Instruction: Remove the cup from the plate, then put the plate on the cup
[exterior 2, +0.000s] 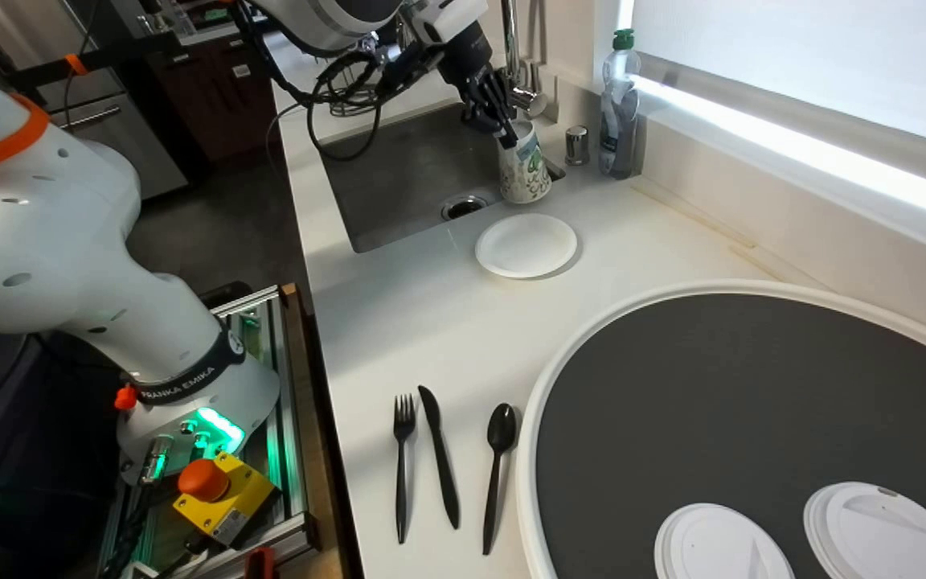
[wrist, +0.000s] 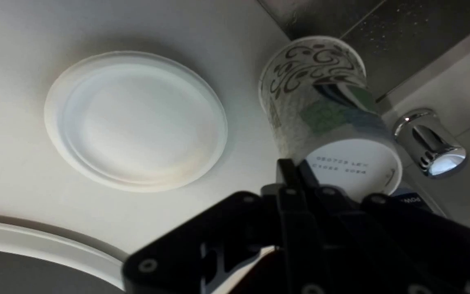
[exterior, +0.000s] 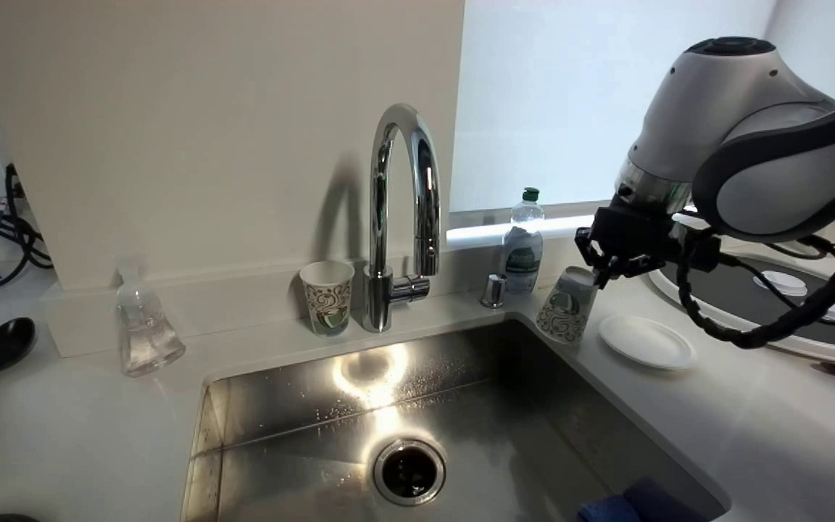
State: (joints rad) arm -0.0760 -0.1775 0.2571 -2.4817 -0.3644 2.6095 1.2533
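I noted the cup (wrist: 320, 106) inverted beside the plate (wrist: 137, 122), mouth toward the counter (exterior 2: 399, 330), long axis slightly tilted; my jaws clenched its base rim.

You're finding room between plate (exterior 2: 526, 245) and fork (exterior 2: 401, 462), along the front edge of the worktop (exterior 2: 399, 322); toward its back edge, upside-down cup (exterior 2: 526, 170), bottle (exterior 2: 618, 112) and tap (exterior: 381, 217) are blocking you.

Kitch. w/ sink (exterior: 301, 457) & faucet (exterior: 380, 217)
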